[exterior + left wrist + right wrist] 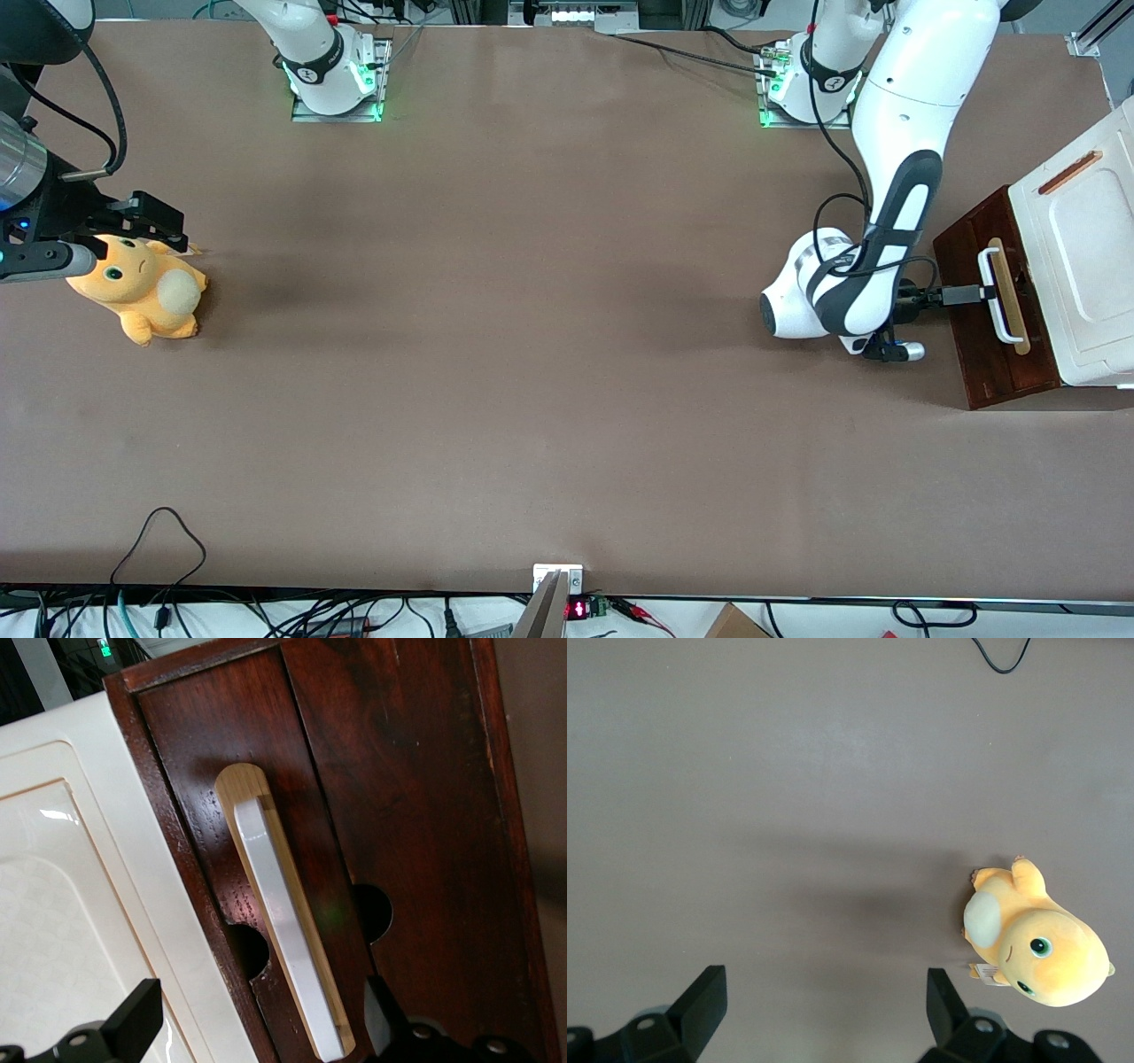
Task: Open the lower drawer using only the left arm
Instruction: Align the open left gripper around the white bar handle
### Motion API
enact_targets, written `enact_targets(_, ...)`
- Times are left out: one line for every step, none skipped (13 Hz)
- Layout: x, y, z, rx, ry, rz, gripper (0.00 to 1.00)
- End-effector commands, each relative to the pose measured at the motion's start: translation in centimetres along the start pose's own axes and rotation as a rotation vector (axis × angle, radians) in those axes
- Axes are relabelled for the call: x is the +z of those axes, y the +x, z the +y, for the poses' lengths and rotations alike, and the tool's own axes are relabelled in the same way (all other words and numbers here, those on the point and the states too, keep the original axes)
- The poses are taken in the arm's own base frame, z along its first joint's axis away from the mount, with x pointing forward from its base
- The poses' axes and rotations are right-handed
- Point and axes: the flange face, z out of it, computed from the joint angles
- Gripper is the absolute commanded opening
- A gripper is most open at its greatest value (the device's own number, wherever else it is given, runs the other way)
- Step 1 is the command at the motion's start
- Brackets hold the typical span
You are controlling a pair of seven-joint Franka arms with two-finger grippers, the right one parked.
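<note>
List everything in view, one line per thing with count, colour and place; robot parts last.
lower drawer: one, dark reddish-brown wood, at the working arm's end of the table, under the white box.
handle: one, white U-shaped bar on a pale wood strip, on the drawer's front.
white box: one, cream white with a small brown bar, on top of the drawer unit.
plush toy: one, orange-yellow with a pale belly, toward the parked arm's end of the table.
table: one, brown surface.
black cable: one, looped on the table edge nearest the front camera.
left arm: one, glossy white with black panels, reaching toward the drawer.
end effector: one, black, open, fingers either side of the handle.
</note>
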Motion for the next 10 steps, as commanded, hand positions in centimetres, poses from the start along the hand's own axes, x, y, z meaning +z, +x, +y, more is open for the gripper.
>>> enact_targets(0.9,0.4,-0.2,0.018,-0.001,0.015,1.00)
enact_targets(1.2,0.5,0.1,0.021,-0.002,0.012,1.00)
enact_targets(1.4,0.5,0.2,0.023,-0.004,0.010,1.00)
enact_targets(1.8,0.6,0.1,0.022,-0.007,0.004,1.00)
enact_targets(1.9,0.6,0.1,0.022,-0.008,0.002,1.00)
enact_targets(2.4,0.7,0.2,0.023,-0.010,-0.008,1.00)
enact_targets(2.8,0.7,0.2,0.024,-0.012,-0.014,1.00)
enact_targets(3.2,0.7,0.4,0.027,-0.013,-0.022,1.00)
enact_targets(3.4,0.8,0.4,0.028,-0.011,-0.022,1.00)
enact_targets(3.7,0.8,0.5,0.029,-0.012,-0.027,0.99)
